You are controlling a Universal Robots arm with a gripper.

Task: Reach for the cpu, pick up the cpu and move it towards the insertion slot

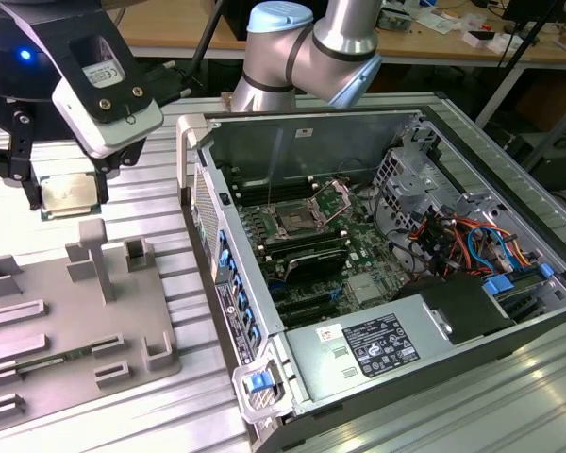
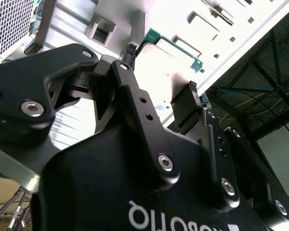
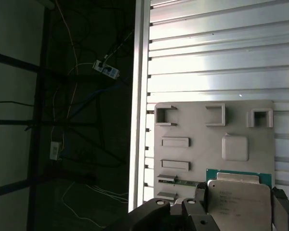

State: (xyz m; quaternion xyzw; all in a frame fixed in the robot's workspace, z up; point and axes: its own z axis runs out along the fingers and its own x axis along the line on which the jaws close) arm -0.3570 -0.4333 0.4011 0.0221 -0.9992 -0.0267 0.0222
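Note:
The cpu (image 1: 69, 195), a flat silvery square with a thin green rim, hangs in the air at the exterior view's left, just above a grey fixture plate (image 1: 85, 321). My gripper (image 1: 68, 187) is shut on it, one black finger on each side edge. In the first wrist view the cpu (image 3: 238, 204) sits between the fingers (image 3: 199, 191), over the plate (image 3: 192, 125). The second wrist view shows its green edge (image 2: 176, 44) past the fingertips (image 2: 189, 102). The insertion slot (image 1: 296, 223), a metal-framed socket with a dark centre, lies inside the open computer case, to the exterior view's right of the cpu.
The open computer case (image 1: 193, 170) stands with its side wall between the gripper and the socket. Black memory slots (image 1: 307, 253), cables (image 1: 462, 241) and a power supply (image 1: 377, 344) fill it. Upright pegs (image 1: 94, 255) rise from the grey plate below the cpu. Ribbed aluminium table (image 3: 212, 57) lies underneath.

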